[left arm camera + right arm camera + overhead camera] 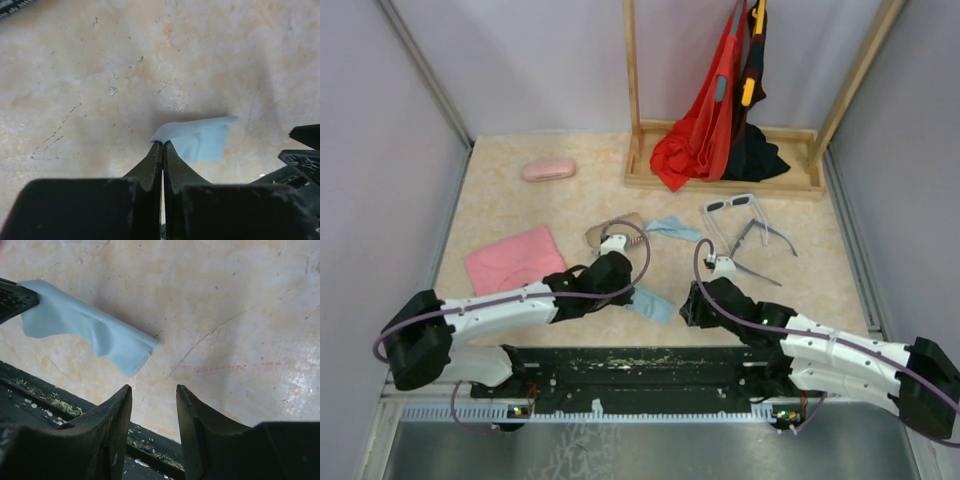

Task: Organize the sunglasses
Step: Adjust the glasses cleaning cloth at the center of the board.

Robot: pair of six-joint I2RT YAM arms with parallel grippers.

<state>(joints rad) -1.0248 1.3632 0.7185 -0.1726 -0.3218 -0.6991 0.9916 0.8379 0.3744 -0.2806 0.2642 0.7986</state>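
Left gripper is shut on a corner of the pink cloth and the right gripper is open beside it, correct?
No: the left gripper is shut on the light-blue cloth, not the pink cloth, which lies apart to the left. The left wrist view shows it. The right gripper is open beside it.

The table was a pale, marbled slab, scuffed and scratched. A pink case lay at the upper left, with a pink cloth spread below it. Near the centre sat a tan thing, half hidden, with a blue cloth just to its right. Further right lay white sunglasses and grey glasses, close together. A rack stood along the top edge. A second blue cloth lay at lower centre.
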